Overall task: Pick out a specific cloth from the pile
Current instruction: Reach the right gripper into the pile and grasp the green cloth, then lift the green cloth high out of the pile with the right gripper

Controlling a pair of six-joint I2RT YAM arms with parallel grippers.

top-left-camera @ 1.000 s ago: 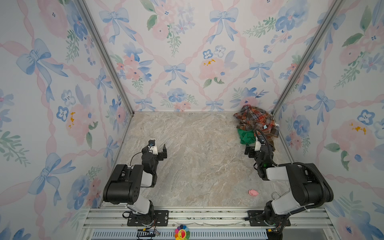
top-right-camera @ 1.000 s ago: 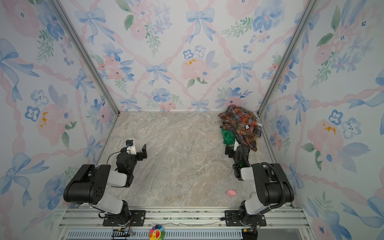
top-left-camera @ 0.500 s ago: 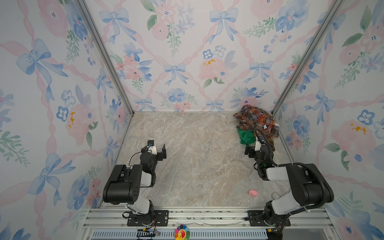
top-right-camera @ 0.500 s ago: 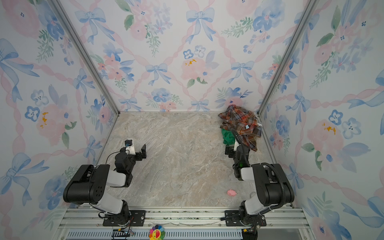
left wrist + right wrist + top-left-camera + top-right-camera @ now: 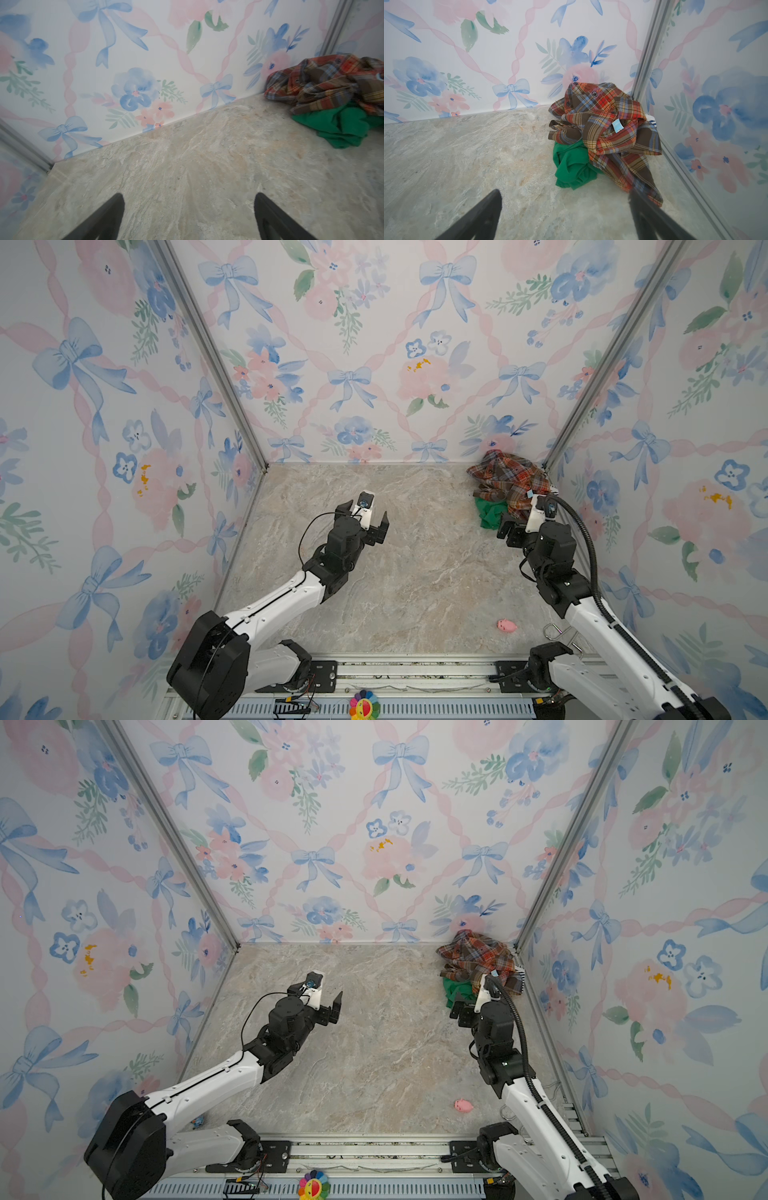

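Light is bright, even and diffuse in every view, with no hard source showing. In both top views the table point(image 5: 419, 580) carries only faint, soft-edged shadows, the darkest tucked among the folds of the pile point(image 5: 509, 483). Its marble surface is matte, without glare. These views are sharp, though the wide lens splays the walls point(image 5: 353, 344) outward away from the pile. The left wrist view is soft and slightly smeared, with the pile blurred. The right wrist view is crisper on the pile, its plaid weave legible, while the dark jaws nearest the camera are out of focus and featureless.
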